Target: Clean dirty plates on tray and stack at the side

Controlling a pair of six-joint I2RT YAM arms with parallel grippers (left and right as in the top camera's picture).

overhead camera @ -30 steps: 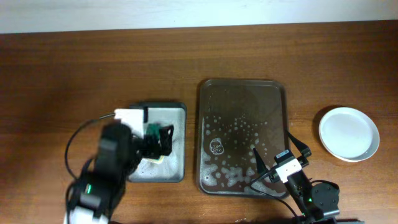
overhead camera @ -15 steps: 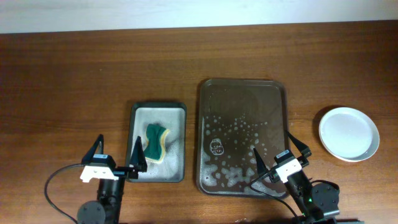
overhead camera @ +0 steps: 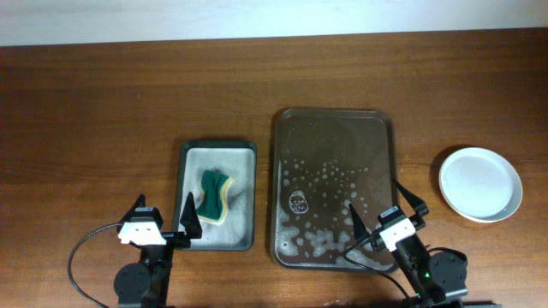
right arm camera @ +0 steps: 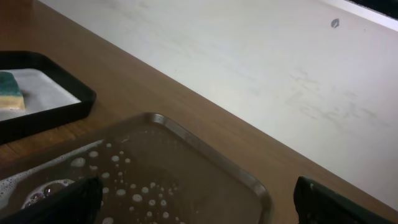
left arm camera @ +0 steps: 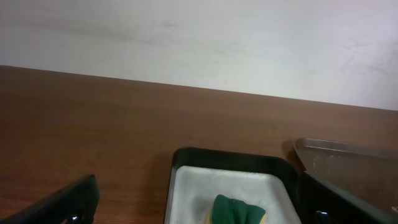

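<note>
only overhead, right of frame: glossy round plate (overhead camera: 480, 183). centre: sudsy brown tray (overhead camera: 334, 137), rounded corners. left gripper (overhead camera: 163, 204) and right gripper (overhead camera: 375, 198) spread wide, empty.

Nothing legible shows in any view: no writing, label, brand or number. The tray (overhead camera: 342, 137) bears only soap bubbles (overhead camera: 330, 178) and one roundish foam blot (overhead camera: 297, 201) (a ring of suds, not a sign); the plate shows a plain white face.
</note>
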